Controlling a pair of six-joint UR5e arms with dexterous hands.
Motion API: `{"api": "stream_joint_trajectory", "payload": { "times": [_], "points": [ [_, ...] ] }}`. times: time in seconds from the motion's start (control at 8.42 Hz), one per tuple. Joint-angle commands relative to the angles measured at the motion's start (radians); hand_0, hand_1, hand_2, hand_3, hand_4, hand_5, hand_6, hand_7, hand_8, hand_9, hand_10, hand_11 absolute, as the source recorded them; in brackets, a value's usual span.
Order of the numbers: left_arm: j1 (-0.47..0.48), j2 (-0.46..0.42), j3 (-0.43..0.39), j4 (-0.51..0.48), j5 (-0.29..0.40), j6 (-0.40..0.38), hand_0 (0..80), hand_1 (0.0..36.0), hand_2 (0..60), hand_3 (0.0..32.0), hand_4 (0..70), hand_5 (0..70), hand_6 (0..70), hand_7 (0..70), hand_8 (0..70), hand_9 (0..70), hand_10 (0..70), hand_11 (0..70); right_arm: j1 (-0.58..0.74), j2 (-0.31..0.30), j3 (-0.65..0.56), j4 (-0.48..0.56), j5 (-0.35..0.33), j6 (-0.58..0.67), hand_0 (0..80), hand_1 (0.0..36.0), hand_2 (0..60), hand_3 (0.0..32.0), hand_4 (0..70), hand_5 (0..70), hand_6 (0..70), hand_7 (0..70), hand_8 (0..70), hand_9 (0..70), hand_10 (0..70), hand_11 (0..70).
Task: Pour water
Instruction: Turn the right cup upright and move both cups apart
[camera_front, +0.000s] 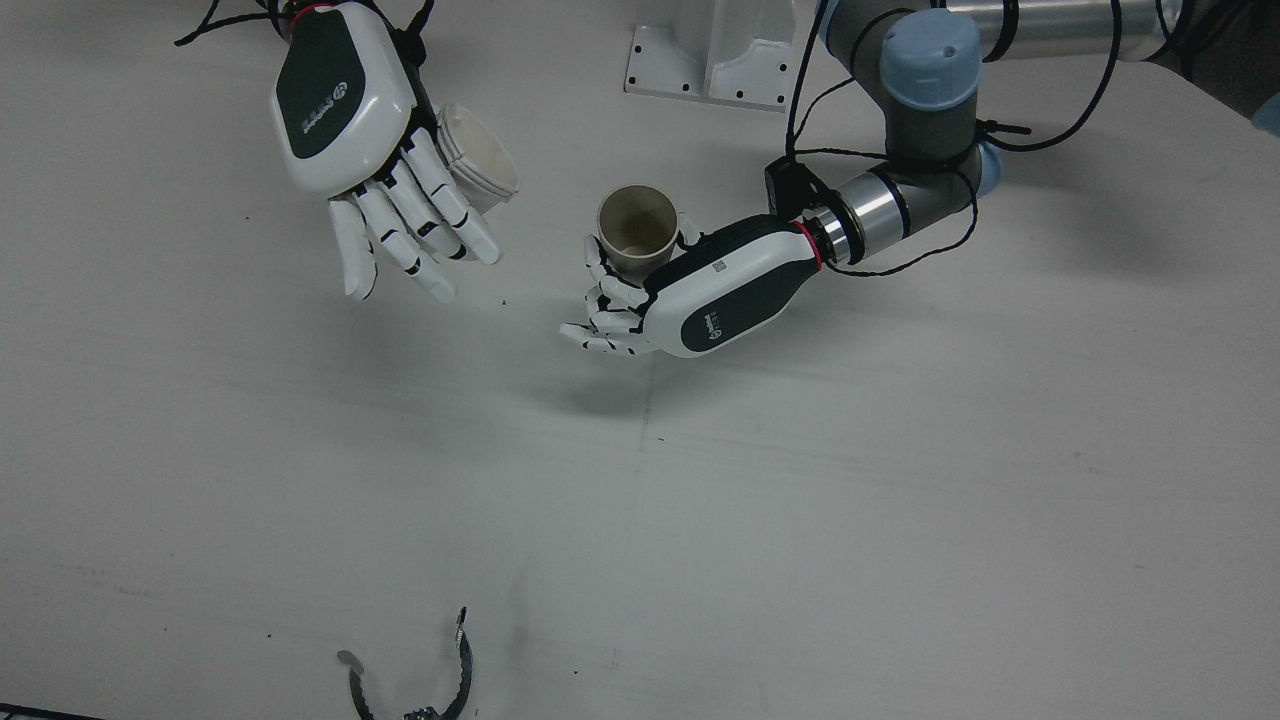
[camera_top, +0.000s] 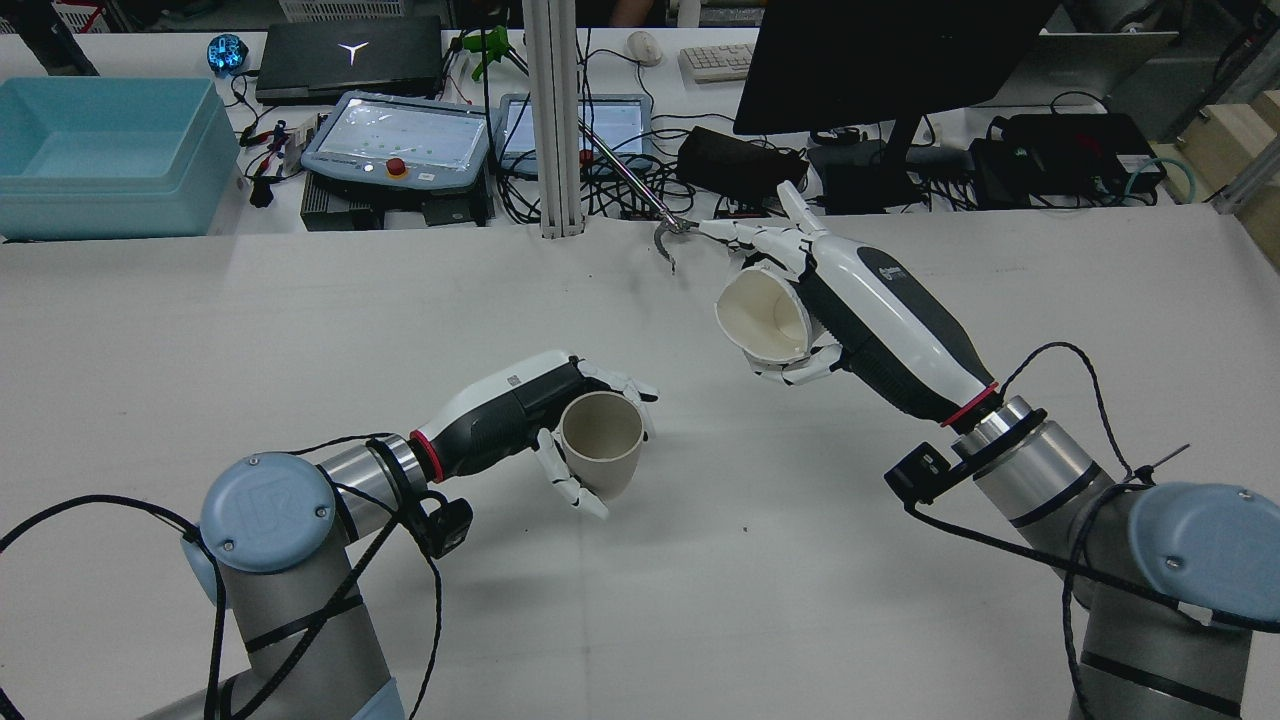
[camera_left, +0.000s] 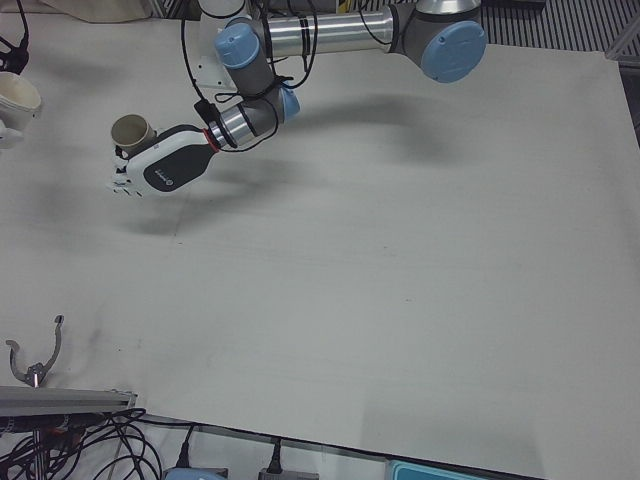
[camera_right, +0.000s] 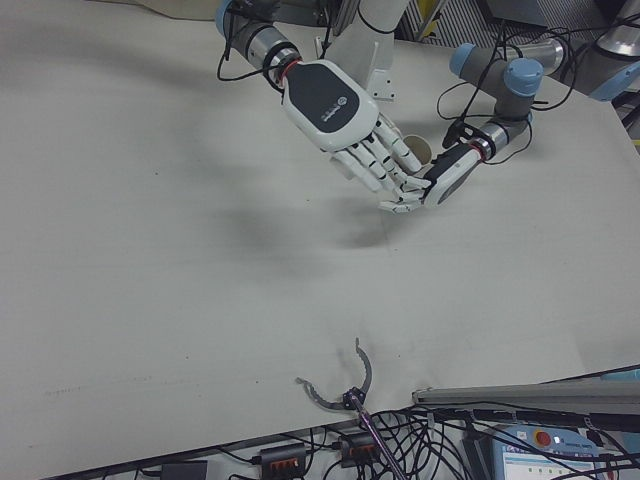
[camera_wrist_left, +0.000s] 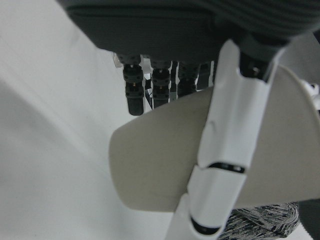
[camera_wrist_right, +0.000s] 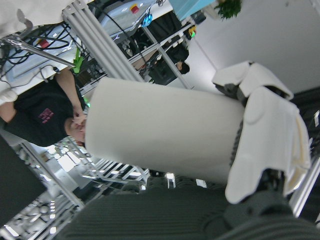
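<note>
My left hand (camera_top: 520, 405) is shut on a beige cup (camera_top: 600, 440), upright with its mouth up, low over the table's middle. The hand also shows in the front view (camera_front: 715, 295) with the cup (camera_front: 637, 225), which looks empty. My right hand (camera_top: 870, 320) is shut on a white cup (camera_top: 765, 315), raised and tilted so that its mouth faces the beige cup. In the front view the right hand (camera_front: 345, 100) covers most of the white cup (camera_front: 485, 155). The two cups are apart. The hand views show each cup close up: the beige one (camera_wrist_left: 160, 160) and the white one (camera_wrist_right: 160, 130).
A metal claw tool (camera_front: 420, 680) lies at the table's operator-side edge. An arm pedestal base (camera_front: 710, 60) stands at the robot side. Beyond the table are a blue bin (camera_top: 100, 150), tablets, cables and a monitor.
</note>
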Motion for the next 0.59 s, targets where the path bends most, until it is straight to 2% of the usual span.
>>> {"api": "stream_joint_trajectory", "payload": {
  "times": [0.0,0.12,0.24,0.36,0.48],
  "points": [
    [-0.159,0.149,-0.014,-0.038,0.040,-0.126,80.0,36.0,15.7,0.0,70.0,70.0,34.8,67.6,15.3,23.0,15.0,24.9,0.103,-0.019,-0.268,0.128,0.205,0.619,54.1,26.7,40.0,0.0,12.7,12.8,35.0,42.7,22.7,28.3,0.0,0.0],
    [-0.203,0.241,-0.014,-0.084,0.037,-0.172,80.0,36.0,14.8,0.0,70.0,70.0,34.4,67.1,15.3,22.9,15.0,24.9,0.128,-0.033,-0.276,0.138,0.208,0.645,54.6,26.6,40.4,0.0,17.7,12.8,36.7,41.1,22.4,26.6,0.0,0.0],
    [-0.246,0.331,-0.016,-0.130,0.031,-0.207,80.0,36.0,15.0,0.0,70.0,70.0,34.6,67.2,15.2,22.8,15.0,24.9,0.135,-0.073,-0.290,0.138,0.210,0.699,53.3,25.0,40.7,0.0,25.5,12.2,37.1,39.7,22.7,26.6,0.0,0.0],
    [-0.301,0.411,-0.031,-0.159,0.030,-0.224,80.0,36.0,13.8,0.0,70.0,70.0,34.7,67.4,15.1,22.9,15.0,24.9,0.150,-0.084,-0.363,0.139,0.207,0.757,52.6,23.9,39.6,0.0,25.5,12.0,37.5,41.0,24.3,29.1,0.0,0.0],
    [-0.347,0.476,-0.033,-0.182,0.030,-0.232,80.0,36.0,14.0,0.0,70.0,70.0,34.5,67.3,15.2,22.9,14.9,24.8,0.158,-0.082,-0.470,0.163,0.202,0.824,51.2,21.5,41.3,0.0,35.3,12.1,41.6,44.3,28.5,34.6,0.0,0.0]
  ]
}}
